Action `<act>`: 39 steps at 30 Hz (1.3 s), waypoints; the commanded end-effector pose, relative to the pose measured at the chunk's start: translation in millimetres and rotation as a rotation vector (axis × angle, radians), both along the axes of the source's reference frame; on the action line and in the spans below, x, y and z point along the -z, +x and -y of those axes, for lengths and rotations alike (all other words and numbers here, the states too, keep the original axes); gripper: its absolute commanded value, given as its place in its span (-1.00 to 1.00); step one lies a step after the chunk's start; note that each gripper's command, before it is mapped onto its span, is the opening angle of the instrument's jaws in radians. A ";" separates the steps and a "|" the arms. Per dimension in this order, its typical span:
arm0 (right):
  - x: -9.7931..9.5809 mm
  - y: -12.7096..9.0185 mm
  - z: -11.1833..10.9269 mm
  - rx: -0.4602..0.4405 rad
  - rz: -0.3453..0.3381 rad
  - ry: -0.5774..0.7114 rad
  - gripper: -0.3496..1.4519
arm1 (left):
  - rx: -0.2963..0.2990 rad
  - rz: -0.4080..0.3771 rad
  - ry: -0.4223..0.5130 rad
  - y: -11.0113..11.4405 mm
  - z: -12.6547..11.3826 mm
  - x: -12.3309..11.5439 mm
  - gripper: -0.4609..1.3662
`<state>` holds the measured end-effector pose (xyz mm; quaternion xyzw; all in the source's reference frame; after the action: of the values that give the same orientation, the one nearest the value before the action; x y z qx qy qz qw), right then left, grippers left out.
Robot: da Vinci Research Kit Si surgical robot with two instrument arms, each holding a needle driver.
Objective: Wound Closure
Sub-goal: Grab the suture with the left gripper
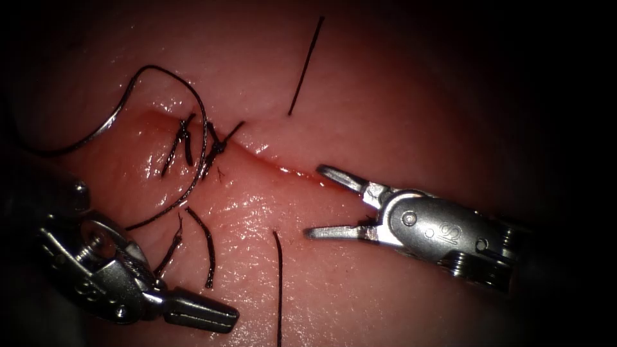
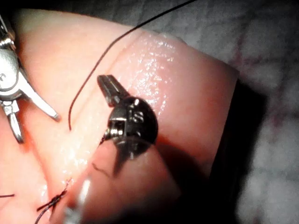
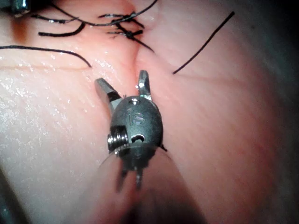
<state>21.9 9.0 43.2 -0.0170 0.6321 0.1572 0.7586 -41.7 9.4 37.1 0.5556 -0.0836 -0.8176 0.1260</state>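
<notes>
The cut (image 1: 283, 168) runs across the tissue (image 1: 398, 109), with two knotted stitches (image 1: 215, 148) at its left end. My right tool (image 1: 317, 201) hovers over the cut's right part, jaws open and holding nothing; it is also seen close up (image 3: 124, 86). At the lower left, my left tool (image 1: 222, 313) lies low over the tissue with jaws shut and nothing visible between them (image 2: 106, 85). A thin grey curve that looks like the needle (image 1: 103, 125) lies free on the tissue left of the cut. Dark thread (image 1: 202, 122) loops from it past the knots.
Loose cut ends of thread lie on the tissue: one above the cut (image 1: 306, 64), one below it (image 1: 278, 289), and a curved piece (image 1: 207, 247) near the left tool. Red fluid (image 1: 160, 122) wets the cut's right part. The tissue's edge (image 2: 229, 107) drops off beyond the left tool.
</notes>
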 end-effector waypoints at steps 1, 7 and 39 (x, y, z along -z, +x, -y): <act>0.0 0.0 0.0 0.005 -0.001 0.000 0.68 | -0.001 -0.001 -0.002 0.0 0.0 0.1 -0.88; 0.0 0.0 0.3 0.006 -0.002 -0.002 0.70 | -0.011 -0.003 -0.030 -0.1 0.0 0.1 -0.88; -0.8 -0.1 1.4 0.009 -0.006 -0.015 0.74 | 0.089 -0.133 -0.240 -4.5 0.9 -0.7 0.08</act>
<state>21.9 7.5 44.1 -0.0215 0.6354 0.1512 0.7570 -46.3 8.4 38.2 0.4745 -0.2022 -0.8411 0.1631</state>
